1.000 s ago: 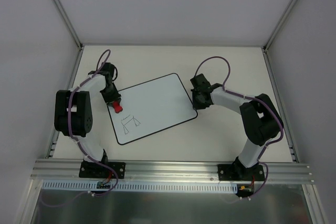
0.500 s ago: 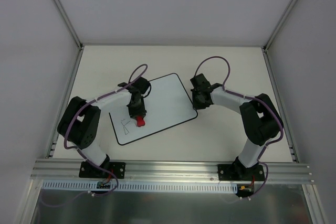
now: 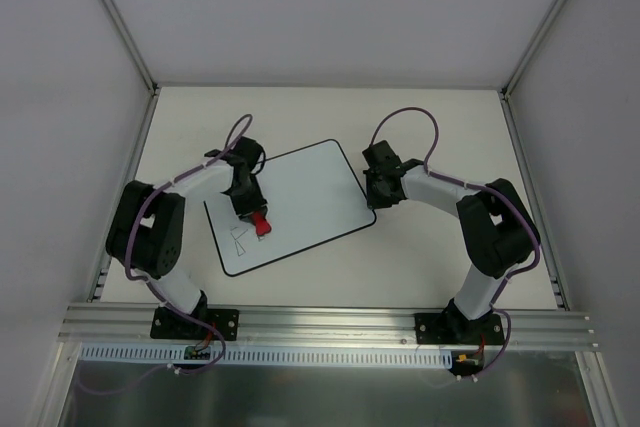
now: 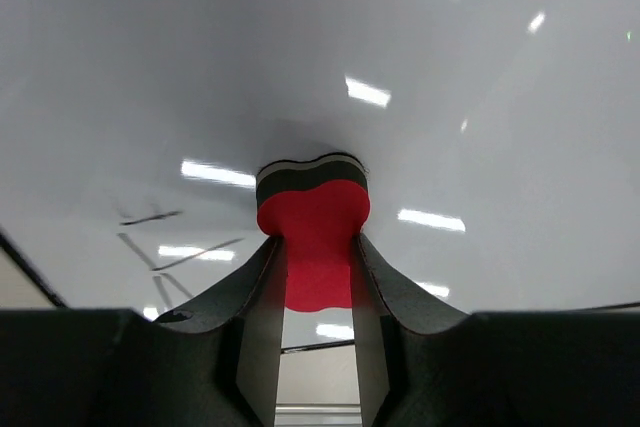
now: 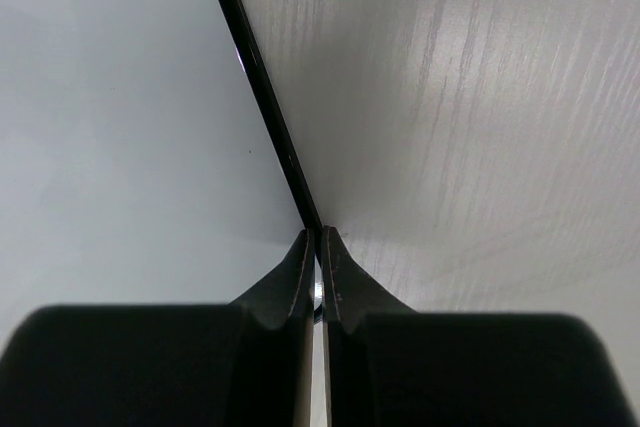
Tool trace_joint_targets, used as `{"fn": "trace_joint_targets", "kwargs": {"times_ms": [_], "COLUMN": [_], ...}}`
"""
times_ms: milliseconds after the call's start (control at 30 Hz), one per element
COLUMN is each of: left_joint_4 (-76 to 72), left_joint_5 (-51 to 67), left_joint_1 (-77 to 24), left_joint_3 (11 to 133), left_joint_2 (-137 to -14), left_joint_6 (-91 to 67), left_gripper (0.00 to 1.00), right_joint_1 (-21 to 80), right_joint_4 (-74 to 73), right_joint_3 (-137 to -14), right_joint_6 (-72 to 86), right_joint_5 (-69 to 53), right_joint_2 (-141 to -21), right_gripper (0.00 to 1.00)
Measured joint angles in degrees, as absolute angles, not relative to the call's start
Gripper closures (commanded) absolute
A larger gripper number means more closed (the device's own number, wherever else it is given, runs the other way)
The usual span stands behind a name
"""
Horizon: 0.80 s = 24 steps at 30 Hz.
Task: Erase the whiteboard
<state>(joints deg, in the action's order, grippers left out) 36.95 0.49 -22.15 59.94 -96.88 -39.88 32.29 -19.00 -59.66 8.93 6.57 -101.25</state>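
The whiteboard (image 3: 310, 187) lies tilted in the middle of the table, with faint black sketch lines (image 3: 240, 239) near its lower left corner. My left gripper (image 3: 258, 219) is shut on the red bone-shaped eraser (image 3: 261, 226) and presses it on the board just right of the sketch. In the left wrist view the eraser (image 4: 313, 222) sits between my fingers (image 4: 255, 317), with its dark felt side on the board (image 4: 450, 97) and the sketch lines (image 4: 165, 247) to the left. My right gripper (image 3: 372, 192) is shut, its tips (image 5: 319, 237) on the board's black right border (image 5: 260, 97).
The board rests on a pale wood-grain table (image 5: 480, 97) enclosed by white walls (image 3: 320, 17). An aluminium rail (image 3: 320, 322) with both arm bases runs along the near edge.
My left gripper carried the eraser from the board's left edge across the sketch, then slightly back up-left. The right part of the sketch is gone. The right arm has not moved.
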Motion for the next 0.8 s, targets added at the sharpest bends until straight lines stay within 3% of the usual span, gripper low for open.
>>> {"fn": "trace_joint_targets", "kwargs": {"times_ms": [233, 433, 567, 800], "left_joint_4": [35.1, 34.2, 33.2, 36.0], "left_joint_5": [-2.1, -4.3, -5.5, -9.6], "left_joint_1": [-8.0, -5.5, -8.2, -24.7], "left_joint_3": [51.0, 47.3, 46.2, 51.6], "left_joint_2": [-88.2, -84.4, -83.4, -89.1], "left_joint_6": [-39.2, -38.8, -39.9, -43.1], "left_gripper": [1.00, 1.00, 1.00, 1.00], "right_joint_1": [32.3, 32.3, 32.3, 32.3], "right_joint_4": [-18.9, -18.7, -18.7, -18.6], "right_joint_3": [-59.7, -59.7, -59.6, -59.6], "right_joint_6": [8.9, 8.9, 8.9, 8.9], "right_joint_5": [6.4, 6.3, 6.2, 6.2], "right_joint_2": [-101.3, -101.3, -101.3, -101.3], "right_gripper": [1.00, 1.00, 1.00, 1.00]}}
